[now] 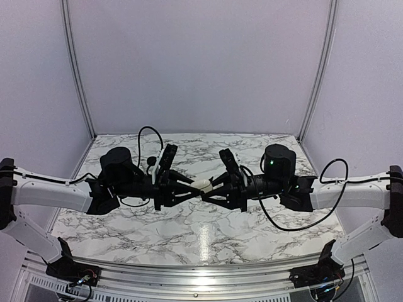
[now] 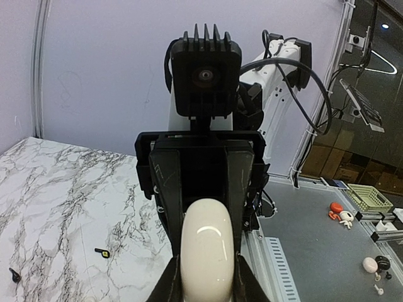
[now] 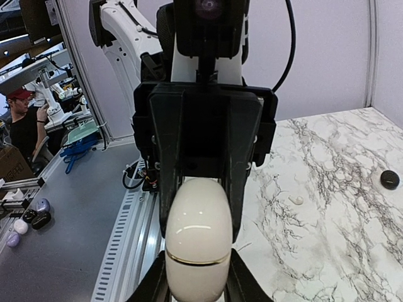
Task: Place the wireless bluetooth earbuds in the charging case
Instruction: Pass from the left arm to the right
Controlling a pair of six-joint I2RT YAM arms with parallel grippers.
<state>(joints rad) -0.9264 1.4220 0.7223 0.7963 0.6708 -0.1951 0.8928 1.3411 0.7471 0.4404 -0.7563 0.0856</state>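
Note:
A cream egg-shaped charging case (image 1: 201, 185) hangs above the middle of the marble table, its lid closed along a thin seam. My left gripper (image 1: 190, 186) is shut on one end and my right gripper (image 1: 213, 187) is still part open around the other, fingertips facing. The case fills the left wrist view (image 2: 204, 251) between my left gripper's jaws (image 2: 204, 280). It shows the same way in the right wrist view (image 3: 198, 242) in my right gripper (image 3: 197, 280). Two tiny black earbuds lie on the table below: one with a stem (image 2: 102, 253), one hook-shaped (image 2: 14, 274).
A small round black object (image 3: 390, 179) and a tiny white piece (image 3: 295, 200) lie on the marble table (image 1: 208, 233). Grey walls close the back and sides. A metal rail (image 1: 189, 280) runs along the near edge.

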